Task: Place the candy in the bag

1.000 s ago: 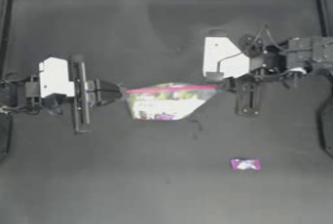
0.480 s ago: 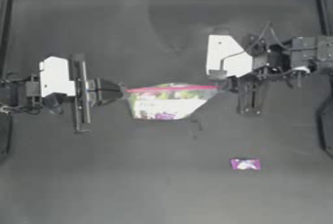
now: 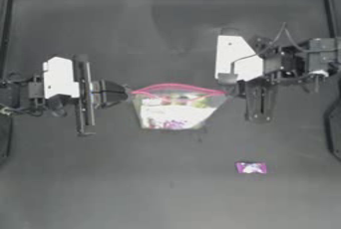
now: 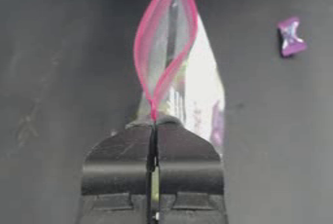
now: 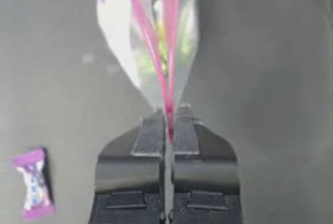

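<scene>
Both arms are on the bag (image 3: 174, 109) at once, one at each end of its mouth, near the middle of the dark worktop (image 3: 100, 183). From above, the left gripper (image 3: 126, 93) reaches in from the left and the right gripper (image 3: 230, 91) from the right, and the pink-red strip (image 3: 174, 87) between them bows into a narrow lens shape, so the mouth stands slightly apart.

The wrist cameras settle what the top view leaves unclear. On the left wrist, the jaws are pressed together with only a narrow slit showing, pinching the corner where the two pink lines meet. On the right wrist it is the same story: jaws clamped tight on the other end of the strip, the two pink lines running away from them.

Through the clear plastic there are white, yellow, green and purple contents; the top view shows them sitting low in the bag.

The candy (image 3: 251, 168) lies alone on the worktop, well apart from the bag, toward the near right. Its pink-magenta wrapper with twisted ends shows best in the right wrist view (image 5: 32, 185); the left wrist camera catches it farther off (image 4: 290, 36).
</scene>
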Robot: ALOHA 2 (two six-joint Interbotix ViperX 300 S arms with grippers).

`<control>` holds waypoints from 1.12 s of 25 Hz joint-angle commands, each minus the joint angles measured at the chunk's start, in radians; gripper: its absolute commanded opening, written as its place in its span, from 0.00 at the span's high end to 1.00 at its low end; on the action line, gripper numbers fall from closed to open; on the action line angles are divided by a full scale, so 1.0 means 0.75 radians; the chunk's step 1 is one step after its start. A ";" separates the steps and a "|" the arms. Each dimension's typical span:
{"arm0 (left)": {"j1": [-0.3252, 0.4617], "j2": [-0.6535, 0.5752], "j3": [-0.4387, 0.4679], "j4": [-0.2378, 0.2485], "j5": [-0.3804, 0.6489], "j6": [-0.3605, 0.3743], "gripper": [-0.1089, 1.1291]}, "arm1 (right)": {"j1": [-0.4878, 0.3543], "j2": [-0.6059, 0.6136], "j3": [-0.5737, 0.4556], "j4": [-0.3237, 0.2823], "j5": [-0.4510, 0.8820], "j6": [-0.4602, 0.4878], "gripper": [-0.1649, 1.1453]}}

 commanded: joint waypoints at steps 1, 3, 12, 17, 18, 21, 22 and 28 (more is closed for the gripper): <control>-0.027 -0.078 -0.045 0.004 0.039 0.002 0.87 | 0.031 -0.049 -0.041 -0.002 -0.008 0.020 0.83; -0.041 -0.100 -0.049 0.004 0.072 0.004 0.87 | 0.051 -0.059 -0.045 -0.002 -0.008 0.037 0.83; -0.096 -0.131 -0.051 0.002 0.088 0.002 0.87 | 0.143 -0.063 -0.055 -0.035 -0.010 0.131 0.83; -0.121 -0.127 -0.041 -0.002 0.094 0.002 0.87 | 0.198 -0.063 -0.065 -0.067 -0.016 0.180 0.83; -0.123 -0.125 -0.037 -0.004 0.094 0.002 0.87 | 0.202 -0.063 -0.063 -0.076 -0.025 0.192 0.83; -0.125 -0.117 -0.031 -0.006 0.092 0.000 0.87 | 0.215 -0.061 -0.049 -0.100 -0.055 0.221 0.83; -0.125 -0.115 -0.031 -0.006 0.094 0.000 0.87 | 0.217 -0.059 -0.045 -0.102 -0.067 0.225 0.83; -0.125 -0.067 -0.033 -0.014 0.092 -0.002 0.87 | 0.217 -0.047 -0.020 -0.096 -0.104 0.227 0.83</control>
